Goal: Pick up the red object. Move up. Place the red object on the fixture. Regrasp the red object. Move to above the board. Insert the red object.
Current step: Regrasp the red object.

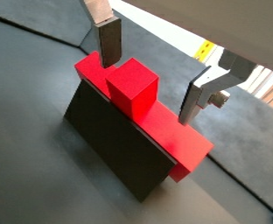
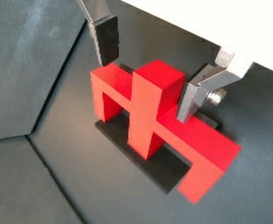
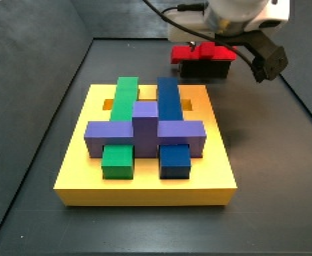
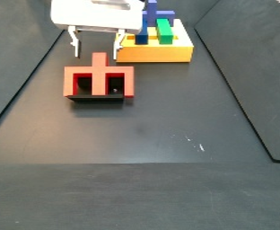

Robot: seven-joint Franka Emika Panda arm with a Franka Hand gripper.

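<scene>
While the red object (image 1: 136, 109) sits on top of the fixture (image 1: 113, 140), the gripper (image 1: 157, 74) hangs right over it with jaws spread and nothing between them. In a wrist view one finger (image 1: 108, 42) stands by the piece's end and the other off to its side, neither touching as far as I can tell.

In a wrist view the red object (image 2: 150, 118) shows its raised centre tab and two legs, standing upright in the fixture (image 2: 163, 166); the gripper (image 2: 150, 79) straddles the tab, released.

In a side view the gripper (image 3: 219, 48) is near the far right corner of the worktop, the red object (image 3: 199, 54) on the fixture (image 3: 204, 72) below it, partly hidden by the arm. The board (image 3: 148, 175) lies mid-worktop, bearing green, blue and purple blocks.

In a side view the gripper (image 4: 92, 40) hovers just above the red object (image 4: 100, 79) on the fixture (image 4: 100, 97), the board (image 4: 154, 49) towards the far edge.

Step judged: placed on the fixture, regrasp due. Next move needs a descent and a close on the tab. Nothing blocks the descent; the blocks on the board crowd the later insertion.
</scene>
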